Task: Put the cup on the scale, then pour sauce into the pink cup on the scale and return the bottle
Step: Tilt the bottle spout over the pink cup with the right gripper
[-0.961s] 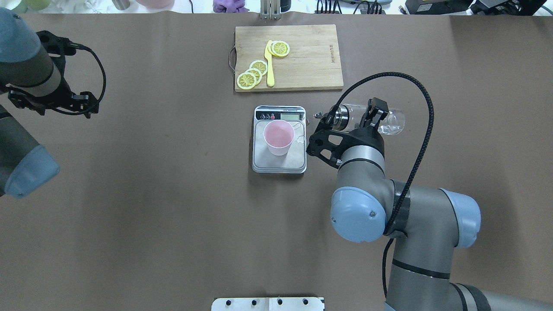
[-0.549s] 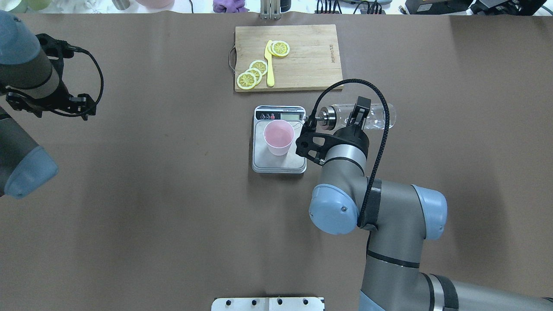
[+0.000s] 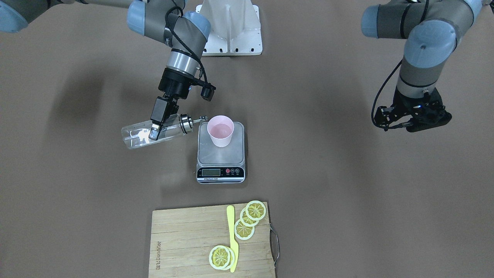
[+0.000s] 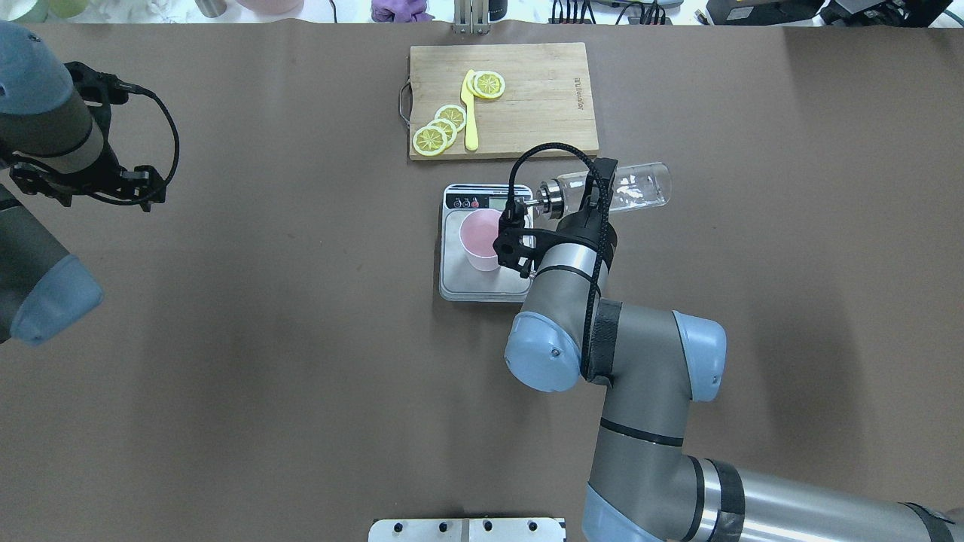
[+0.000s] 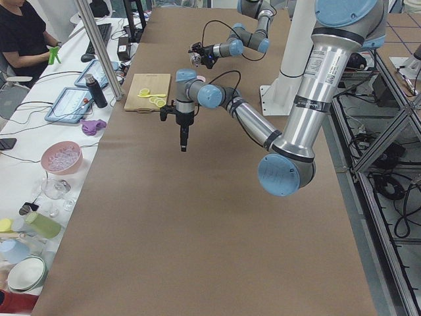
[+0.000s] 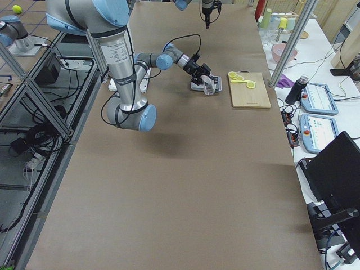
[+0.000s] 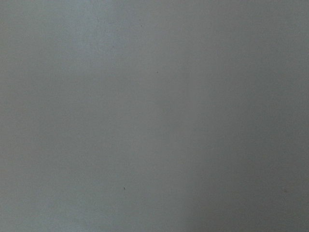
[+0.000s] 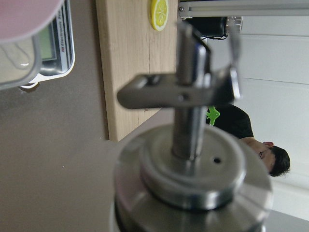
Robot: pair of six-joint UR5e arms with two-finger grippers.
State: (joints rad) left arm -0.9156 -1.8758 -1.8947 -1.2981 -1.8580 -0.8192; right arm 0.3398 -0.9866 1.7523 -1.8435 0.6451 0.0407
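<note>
- Pinching clear glass bottle (image 3: pixel 135 137) mid-body w/ R gripper (image 3: pixel 156 130), fingers tight on the glass; holding it near-horiz in air just beside scale (image 3: pixel 220 154), robot's-right side, spout (image 3: pixel 201 118) aimed at scale.
- Got cup (image 3: pixel 220 130) upright on scale platform, roughly mid.
- Prob. need to carry spout over cup mouth before tipping further: looks just short of rim, so dripping now would likely hit the platform.
- Tip slow. Narrow metal spout w/ small vent hole, so expect thin stream; watch LCD.
- Avoid nudging the rim: thin tapered plastic, narrow base, smooth steel under it, so likely skids or tips.
- Mind the slick round glass; could twist in fingers.
- Can't tell how far L gripper (image 3: pixel 411 119) fingers are open; empty, parked well off scale, robot's-left side.
- Ignore bamboo board (image 3: pixel 185 239) w/ lemon slices (image 3: pixel 256 210), beyond scale on operators' side.
</note>
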